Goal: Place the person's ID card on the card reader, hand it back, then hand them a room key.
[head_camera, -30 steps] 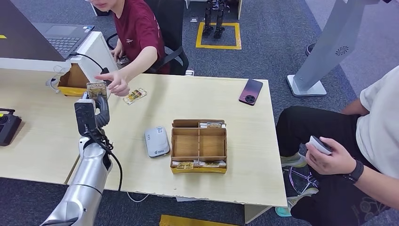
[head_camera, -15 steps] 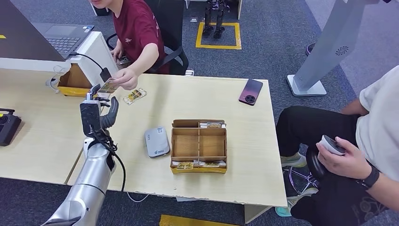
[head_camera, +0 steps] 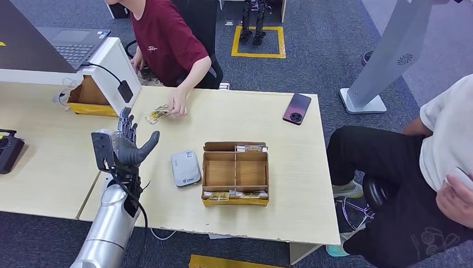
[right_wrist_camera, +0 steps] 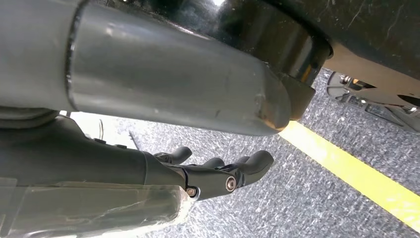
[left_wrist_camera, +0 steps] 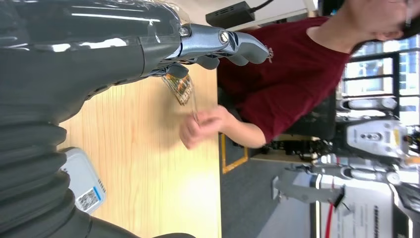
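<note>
Your left hand point(head_camera: 127, 146) is raised above the bench point(head_camera: 290, 184) with its fingers spread and its thumb out to the side, holding nothing. In the left wrist view the fingers point(left_wrist_camera: 233, 44) point toward the person in the dark red shirt point(head_camera: 167, 42).

The ID card point(head_camera: 157, 114) lies flat on the bench beyond your left hand, a little to its right, with the person's hand point(head_camera: 178, 105) at its right end. In the left wrist view the card point(left_wrist_camera: 181, 88) sits just past your fingertips, apart from them.

The card reader point(head_camera: 186, 167) lies on the bench just to the right of your left hand, not touching it. Further right stands the cardboard organiser box point(head_camera: 236, 173), with room key cards point(head_camera: 234, 195) in its near compartment and more cards in its far one. A dark phone point(head_camera: 297, 108) lies well off to the right, near the far edge of the bench.

Your right hand point(right_wrist_camera: 218, 173) hangs over grey carpet beside a yellow floor line point(right_wrist_camera: 356, 173), its fingers loosely curled and apart, with nothing in them.
</note>
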Controlling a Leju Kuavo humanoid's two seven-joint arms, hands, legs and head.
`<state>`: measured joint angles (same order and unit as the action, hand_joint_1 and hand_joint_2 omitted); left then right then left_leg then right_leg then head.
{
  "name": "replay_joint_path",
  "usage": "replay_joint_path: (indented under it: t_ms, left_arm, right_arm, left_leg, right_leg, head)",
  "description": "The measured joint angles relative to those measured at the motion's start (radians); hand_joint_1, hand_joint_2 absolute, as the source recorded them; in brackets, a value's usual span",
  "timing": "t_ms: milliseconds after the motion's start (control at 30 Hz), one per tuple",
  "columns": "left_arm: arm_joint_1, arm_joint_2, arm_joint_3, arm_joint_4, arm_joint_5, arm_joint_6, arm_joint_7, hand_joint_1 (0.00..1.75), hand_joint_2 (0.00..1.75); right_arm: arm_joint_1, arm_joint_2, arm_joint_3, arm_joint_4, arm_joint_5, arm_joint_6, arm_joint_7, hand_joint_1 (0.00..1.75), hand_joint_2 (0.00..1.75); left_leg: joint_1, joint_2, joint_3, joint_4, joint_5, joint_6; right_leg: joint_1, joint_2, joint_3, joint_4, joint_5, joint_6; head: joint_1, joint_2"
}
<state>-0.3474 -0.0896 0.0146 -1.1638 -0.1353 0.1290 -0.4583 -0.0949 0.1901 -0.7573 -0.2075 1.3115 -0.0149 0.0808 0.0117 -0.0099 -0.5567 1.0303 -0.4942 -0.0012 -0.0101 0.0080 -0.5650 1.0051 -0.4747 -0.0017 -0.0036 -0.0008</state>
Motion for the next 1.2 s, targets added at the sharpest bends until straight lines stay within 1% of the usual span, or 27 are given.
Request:
replay_joint_path:
  t_ms: [67, 133, 267, 467, 567, 667, 733, 800, 900, 967, 1033, 1133, 1200]
  left_arm:
    - [0.067, -0.002, -0.024, -0.082, -0.032, 0.013, -0.028, 0.0, 1.75]
    - [0.136, -0.002, -0.055, -0.167, -0.091, 0.045, -0.062, 0.0, 1.75]
    - [0.244, 0.0, -0.118, -0.297, -0.245, 0.14, -0.102, 0.0, 1.75]
    - [0.364, 0.021, -0.178, -0.414, -0.358, 0.199, -0.144, 0.0, 1.75]
    - [0.427, 0.026, -0.216, -0.448, -0.522, 0.306, -0.149, 0.0, 1.75]
    - [0.463, 0.022, -0.276, -0.447, -0.727, 0.464, -0.134, 0.0, 1.75]
    - [0.474, 0.007, -0.304, -0.439, -0.874, 0.534, -0.137, 0.0, 1.75]
    - [0.486, -0.02, -0.309, -0.434, -1.011, 0.556, -0.161, 0.0, 1.75]
    - [0.493, -0.064, -0.301, -0.423, -1.149, 0.561, -0.186, 0.0, 1.75]
    - [0.492, -0.079, -0.294, -0.41, -1.246, 0.562, -0.16, 0.0, 1.75]
    - [0.489, -0.079, -0.297, -0.4, -1.327, 0.562, -0.096, 0.0, 1.75]
    - [0.479, -0.06, -0.321, -0.384, -1.395, 0.562, 0.037, 0.0, 1.75]
    - [0.471, -0.043, -0.344, -0.373, -1.405, 0.563, 0.092, 0.0, 1.75]
  right_arm:
    - [-0.001, 0.0, -0.002, 0.0, 0.0, 0.004, 0.011, 0.0, 0.0]
    - [-0.001, 0.0, -0.005, 0.0, 0.0, 0.008, 0.02, 0.0, 0.0]
    - [-0.003, 0.0, -0.015, 0.0, 0.0, 0.012, 0.034, 0.0, 0.0]
    - [-0.004, 0.0, -0.029, -0.001, -0.003, 0.012, 0.039, 0.0, 0.0]
    - [-0.005, 0.0, -0.04, -0.001, -0.005, 0.012, 0.046, 0.0, 0.0]
    - [-0.009, 0.0, -0.043, -0.001, 0.006, 0.012, 0.06, 0.0, 0.0]
    - [-0.011, 0.0, -0.043, -0.001, 0.016, 0.012, 0.068, 0.0, 0.0]
    - [-0.013, 0.0, -0.043, -0.001, 0.024, 0.012, 0.072, 0.0, 0.0]
    - [-0.016, 0.0, -0.043, 0.0, 0.035, 0.014, 0.08, 0.0, 0.0]
    - [-0.018, 0.0, -0.042, 0.0, 0.042, 0.016, 0.084, 0.0, 0.0]
    - [-0.02, 0.0, -0.042, 0.0, 0.048, 0.018, 0.086, 0.0, 0.0]
    - [-0.021, 0.0, -0.042, 0.0, 0.056, 0.018, 0.088, 0.0, 0.0]
    - [-0.021, 0.0, -0.042, 0.0, 0.057, 0.018, 0.089, 0.0, 0.0]
  left_leg:
    - [0.0, 0.0, 0.0, 0.0, 0.0, 0.0]
    - [0.0, 0.0, 0.0, 0.0, -0.001, 0.0]
    - [0.0, 0.0, -0.001, 0.0, -0.001, 0.0]
    - [0.0, 0.0, 0.0, 0.0, -0.001, 0.0]
    - [0.0, 0.0, 0.0, 0.0, -0.001, 0.0]
    - [0.0, 0.0, -0.001, 0.0, -0.001, 0.001]
    - [0.0, 0.0, -0.001, 0.0, -0.001, 0.001]
    - [0.0, 0.0, -0.001, 0.0, -0.001, 0.001]
    - [0.0, 0.0, 0.0, 0.0, -0.002, 0.002]
    - [0.0, 0.0, 0.0, 0.001, -0.002, 0.002]
    - [0.0, 0.0, 0.0, 0.001, -0.001, 0.002]
    - [0.0, 0.0, 0.0, 0.0, -0.001, 0.001]
    - [0.001, 0.0, 0.0, 0.0, -0.001, 0.001]
  right_leg:
    - [0.0, 0.0, 0.0, 0.0, 0.0, 0.0]
    - [0.0, 0.0, 0.0, 0.0, -0.001, 0.0]
    - [0.0, 0.0, 0.0, 0.0, -0.001, 0.0]
    - [0.0, 0.0, 0.0, 0.0, -0.001, 0.0]
    - [0.0, -0.001, 0.0, 0.0, -0.001, 0.0]
    - [0.0, -0.001, 0.0, -0.001, -0.001, 0.0]
    - [0.0, -0.001, 0.0, -0.001, -0.001, 0.0]
    - [0.0, -0.001, 0.0, -0.001, -0.001, 0.0]
    - [0.0, -0.001, 0.0, -0.001, -0.001, 0.001]
    - [0.0, -0.001, 0.0, -0.001, -0.001, 0.001]
    - [0.0, -0.001, 0.0, -0.001, -0.001, 0.001]
    - [0.0, -0.001, 0.0, -0.001, -0.001, 0.0]
    - [0.0, -0.001, 0.0, -0.001, -0.001, 0.0]
  head:
    - [0.0, 0.0]
    - [0.0, 0.0]
    - [0.0, 0.0]
    - [0.0, 0.0]
    - [0.0, 0.0]
    - [0.0, 0.0]
    - [0.0, 0.0]
    - [0.0, 0.0]
    - [0.0, 0.0]
    - [0.0, 0.0]
    - [0.0, 0.0]
    - [0.0, 0.0]
    - [0.0, 0.0]
